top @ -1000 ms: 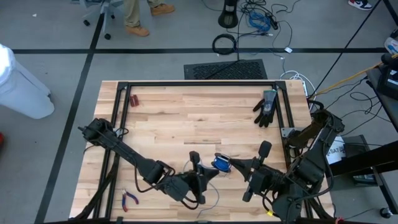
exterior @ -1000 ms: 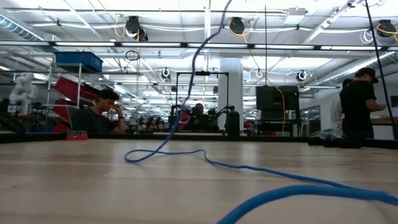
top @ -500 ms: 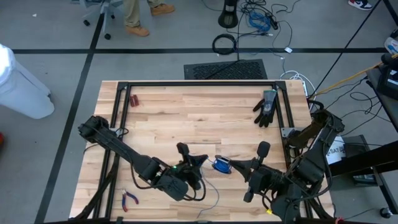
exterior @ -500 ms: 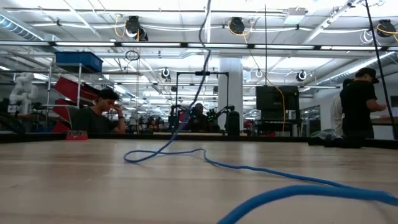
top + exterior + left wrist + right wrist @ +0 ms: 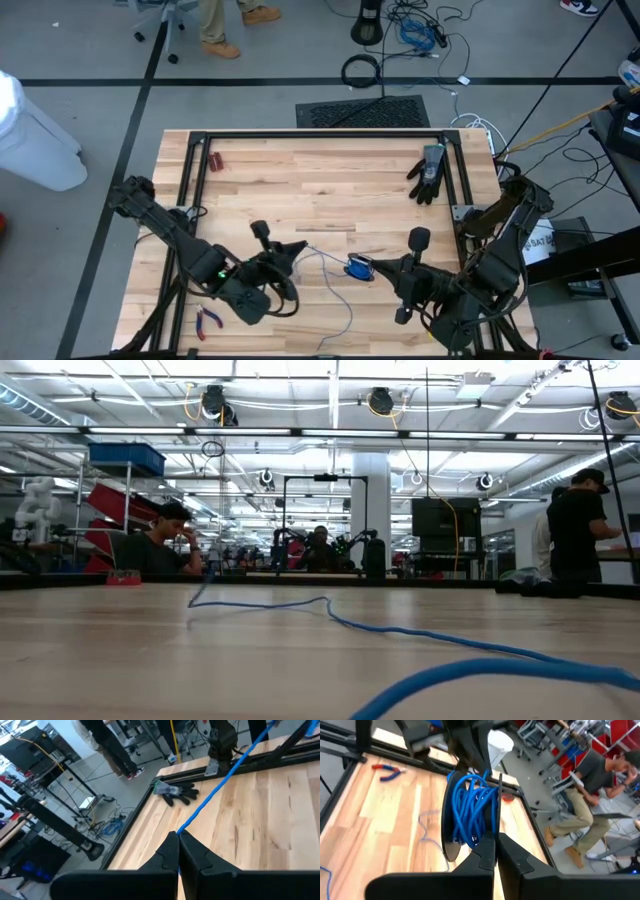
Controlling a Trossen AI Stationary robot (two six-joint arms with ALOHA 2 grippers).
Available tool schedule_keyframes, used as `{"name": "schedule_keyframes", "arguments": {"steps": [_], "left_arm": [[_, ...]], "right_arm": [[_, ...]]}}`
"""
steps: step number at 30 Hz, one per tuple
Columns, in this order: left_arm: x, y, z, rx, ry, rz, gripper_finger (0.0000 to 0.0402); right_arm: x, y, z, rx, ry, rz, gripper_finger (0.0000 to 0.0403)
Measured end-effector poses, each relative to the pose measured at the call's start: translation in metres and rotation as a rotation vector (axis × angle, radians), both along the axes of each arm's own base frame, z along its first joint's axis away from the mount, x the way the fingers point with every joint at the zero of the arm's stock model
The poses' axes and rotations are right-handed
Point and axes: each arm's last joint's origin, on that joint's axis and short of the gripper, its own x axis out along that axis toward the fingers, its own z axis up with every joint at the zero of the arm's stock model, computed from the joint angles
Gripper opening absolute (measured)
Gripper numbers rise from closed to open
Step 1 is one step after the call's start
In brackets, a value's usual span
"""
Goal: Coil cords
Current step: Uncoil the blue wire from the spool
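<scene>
Right wrist view: right tool clamps the coiled bundle of cord; left tool pinches the loose tail, much still uncoiled.

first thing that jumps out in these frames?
The thin blue cable: the left gripper, near the table's front centre, is shut on it, and it runs taut away from the fingers. Just to its right, the right gripper is shut on a spool-like bundle of blue cable coils. Off at the far right corner of the wooden table lies a black glove.
</scene>
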Motion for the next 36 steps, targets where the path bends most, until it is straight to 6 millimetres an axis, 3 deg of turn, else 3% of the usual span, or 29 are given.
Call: {"name": "schedule_keyframes", "arguments": {"steps": [10, 17, 27, 36], "left_arm": [[-0.017, -0.018, 0.014, -0.016, -0.059, -0.048, 0.0003], [-0.029, -0.03, 0.024, 0.004, -0.092, -0.071, 0.0002], [-0.048, -0.039, 0.035, 0.033, -0.134, -0.078, 0.0002], [-0.048, -0.044, 0.039, -0.018, -0.175, -0.094, 0.0002]], "right_arm": [[0.012, -0.016, -0.009, 0.047, 0.092, -0.056, 0.0], [0.026, -0.017, -0.023, 0.04, 0.197, -0.038, 0.0], [0.027, -0.018, -0.024, 0.023, 0.211, -0.033, 0.0], [0.028, -0.02, -0.024, 0.028, 0.204, -0.044, 0.0]]}}
